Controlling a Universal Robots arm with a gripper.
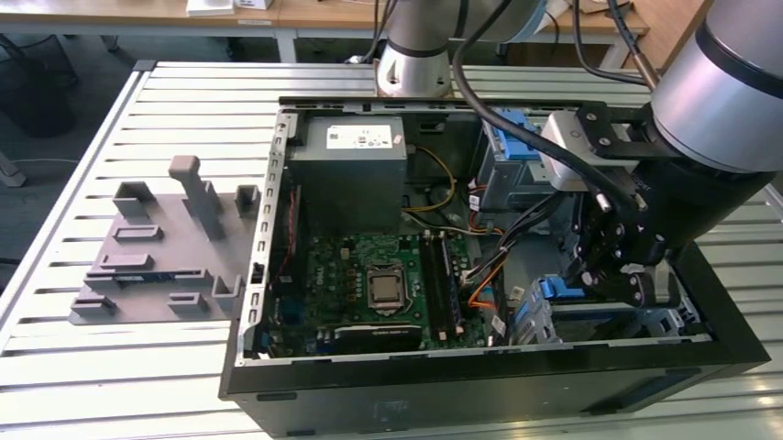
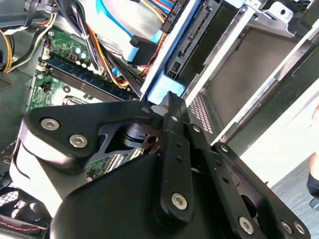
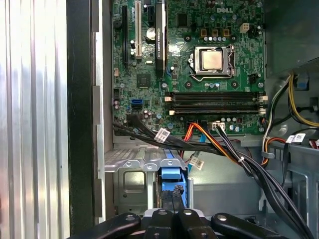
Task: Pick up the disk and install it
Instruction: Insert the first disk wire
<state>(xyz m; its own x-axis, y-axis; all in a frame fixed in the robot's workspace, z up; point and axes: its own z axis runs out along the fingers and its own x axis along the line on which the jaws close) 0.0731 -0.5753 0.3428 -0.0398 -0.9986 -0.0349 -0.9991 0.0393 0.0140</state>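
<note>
The disk point(image 1: 562, 290) stands on edge in the metal drive bay at the front corner of the open computer case, on the exterior view's right. Its blue carrier frame shows in the first wrist view point(image 3: 172, 173) and in the second wrist view point(image 2: 166, 90); the rest of it lies inside the bay. My gripper point(image 1: 602, 275) reaches down into the case right over it. In the first wrist view its fingers point(image 3: 168, 199) stand together, the gripper point(image 3: 173, 196) shut, with the tips against the blue frame's end. In the second wrist view the gripper point(image 2: 171, 102) touches the same blue end.
The green motherboard point(image 1: 380, 284) fills the case floor beside the bay. Black, orange and yellow cables point(image 3: 224, 149) run close over the bay's mouth. A grey power supply box point(image 1: 355, 160) sits at the back. A grey fixture point(image 1: 171, 247) stands on the slatted table point(image 1: 73, 367).
</note>
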